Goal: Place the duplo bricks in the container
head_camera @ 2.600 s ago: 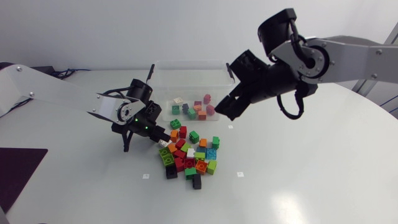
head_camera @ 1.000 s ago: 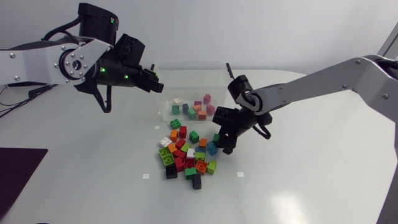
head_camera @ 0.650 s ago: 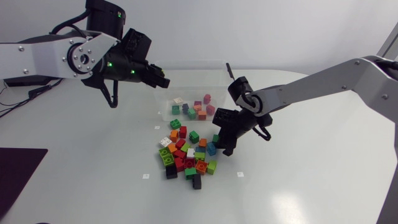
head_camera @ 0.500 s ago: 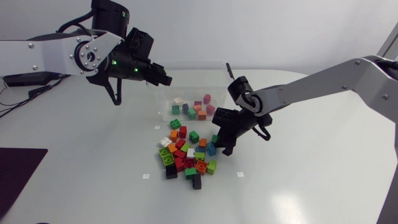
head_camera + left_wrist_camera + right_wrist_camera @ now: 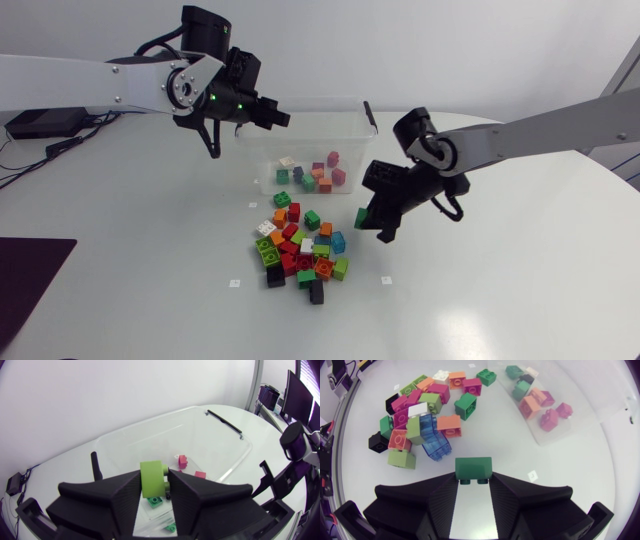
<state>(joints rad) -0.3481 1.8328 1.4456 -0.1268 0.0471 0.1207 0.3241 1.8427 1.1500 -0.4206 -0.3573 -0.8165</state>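
With the left end effector (image 5: 153, 475) clamped on a lime brick (image 5: 151, 481) and the container (image 5: 175, 410) below & ahead of it, release was best made low & centred, whereas the right end effector (image 5: 473, 479), gripping a green brick (image 5: 473, 468) short of the pile (image 5: 420, 415), req'd lift over the rim first.

The white table (image 5: 520, 290) bears four small square marks (image 5: 234, 283), level with each other in pairs and well apart. A dark patch (image 5: 28, 275) sits at its left edge.

Container (image 5: 352, 135) behind the brick pile (image 5: 300, 250)
More bricks (image 5: 312, 175) inside it; left gripper (image 5: 278, 117) holds one brick (image 5: 152, 478) over its left end, right gripper (image 5: 370, 225) holds another brick (image 5: 473, 468) just right of pile
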